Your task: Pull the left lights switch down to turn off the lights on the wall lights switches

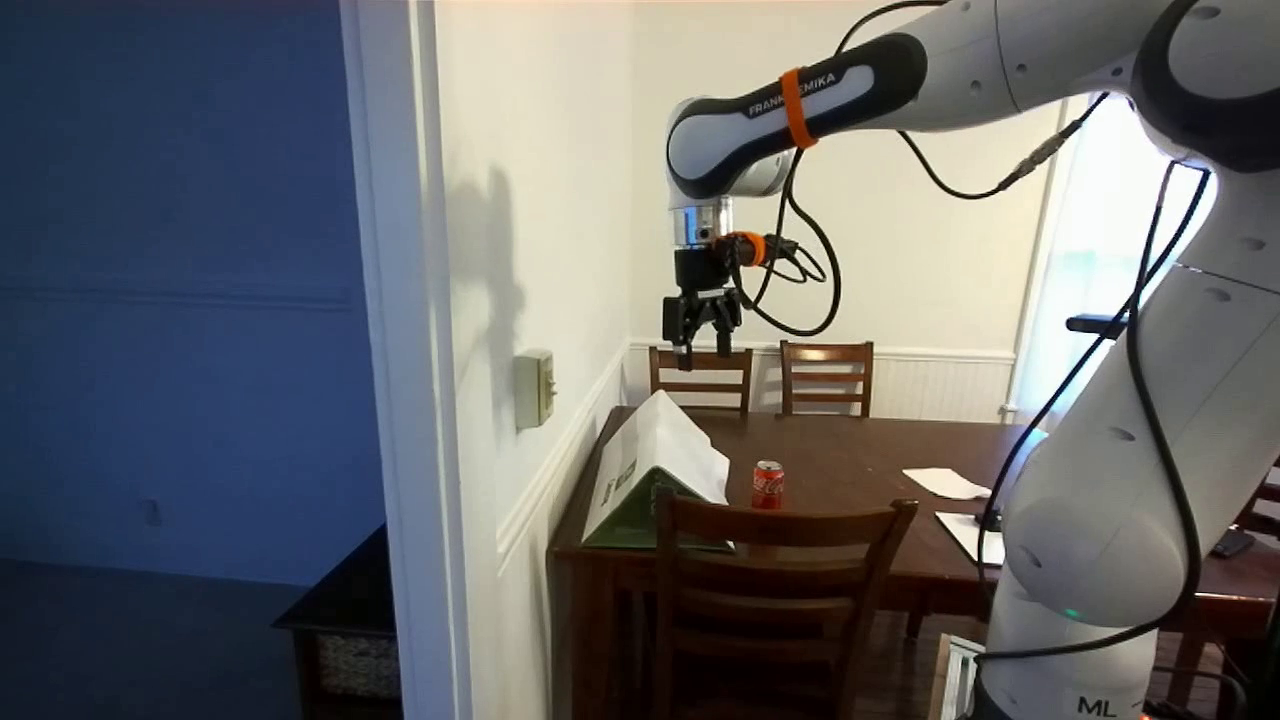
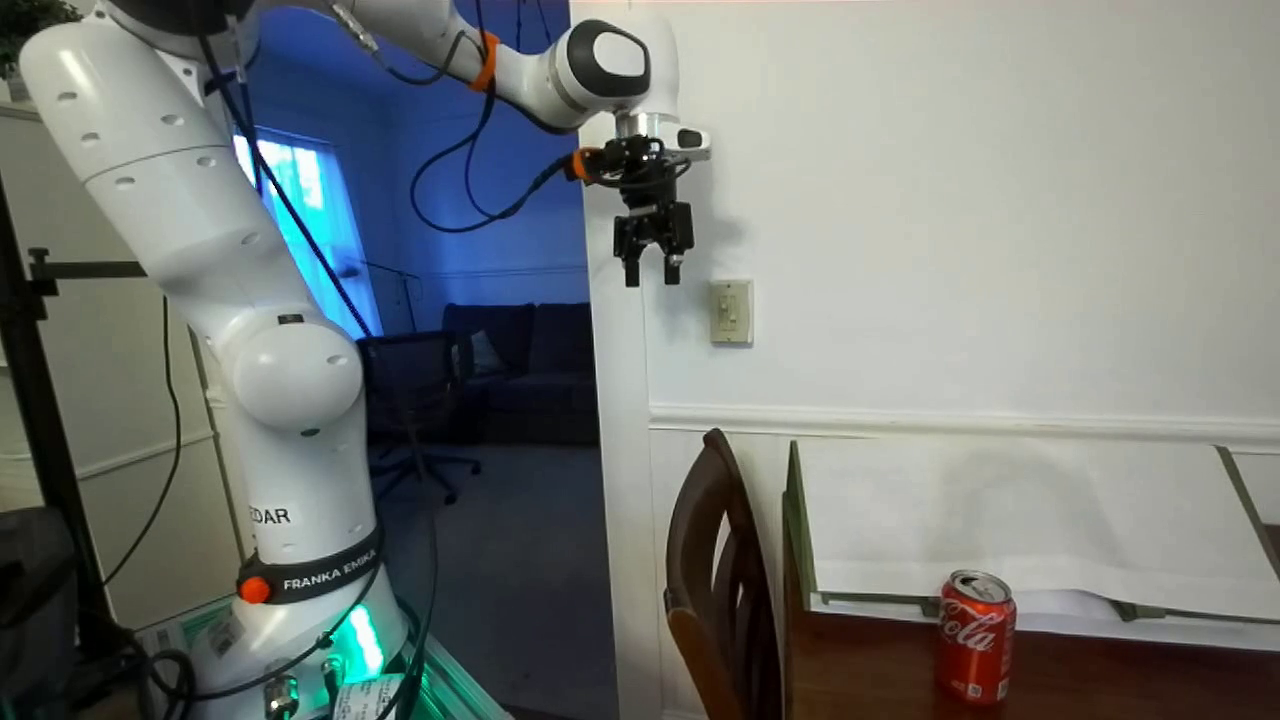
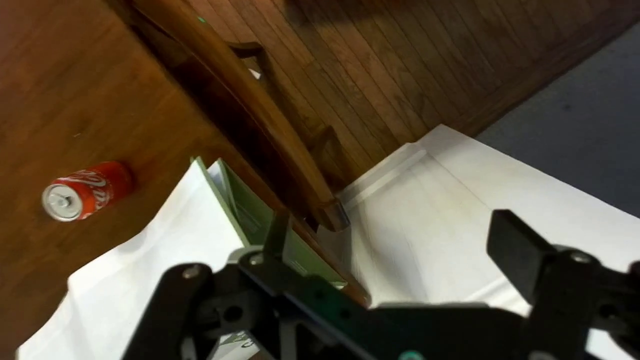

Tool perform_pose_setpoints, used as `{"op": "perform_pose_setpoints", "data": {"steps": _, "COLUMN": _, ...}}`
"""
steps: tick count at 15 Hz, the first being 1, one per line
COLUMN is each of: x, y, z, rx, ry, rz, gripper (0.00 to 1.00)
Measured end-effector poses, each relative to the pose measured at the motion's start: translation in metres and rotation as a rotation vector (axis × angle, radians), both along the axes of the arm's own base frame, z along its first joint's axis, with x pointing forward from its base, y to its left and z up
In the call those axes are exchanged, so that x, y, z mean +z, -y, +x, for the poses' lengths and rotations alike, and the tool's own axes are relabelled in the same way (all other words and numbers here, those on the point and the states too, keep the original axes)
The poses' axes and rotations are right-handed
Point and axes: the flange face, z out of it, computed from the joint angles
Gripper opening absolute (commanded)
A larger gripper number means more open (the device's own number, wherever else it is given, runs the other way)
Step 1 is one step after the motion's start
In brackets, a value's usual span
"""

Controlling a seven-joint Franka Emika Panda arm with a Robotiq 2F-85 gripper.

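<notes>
The wall lights switches show as a small pale beige plate (image 1: pixel 535 390) on the white wall; the plate also shows in an exterior view (image 2: pixel 732 312). Small toggles stick out from its face; they are too small to tell up from down. My gripper (image 1: pixel 704 352) points down, open and empty, in both exterior views (image 2: pixel 652 275). It is apart from the plate, and its tips are a little above the plate's height in the picture. In the wrist view the two fingers (image 3: pixel 395 235) are wide apart with nothing between them. The plate is out of the wrist view.
A dark wooden table (image 1: pixel 850 450) stands against the wall below the plate. A folded white and green board (image 1: pixel 655 460) and a red cola can (image 1: pixel 768 485) are on it. A wooden chair (image 2: pixel 725 570) stands near the wall. A doorway edge (image 1: pixel 405 300) is beside the plate.
</notes>
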Motion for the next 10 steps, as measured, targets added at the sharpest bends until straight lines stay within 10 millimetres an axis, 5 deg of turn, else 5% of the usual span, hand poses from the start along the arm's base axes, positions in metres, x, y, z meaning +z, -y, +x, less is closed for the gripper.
{"op": "perform_pose_setpoints", "data": {"steps": 10, "x": -0.006, "y": 0.059, "z": -0.005, "rx": -0.255, "ry": 0.166, "rz": 0.452, "gripper": 1.0}}
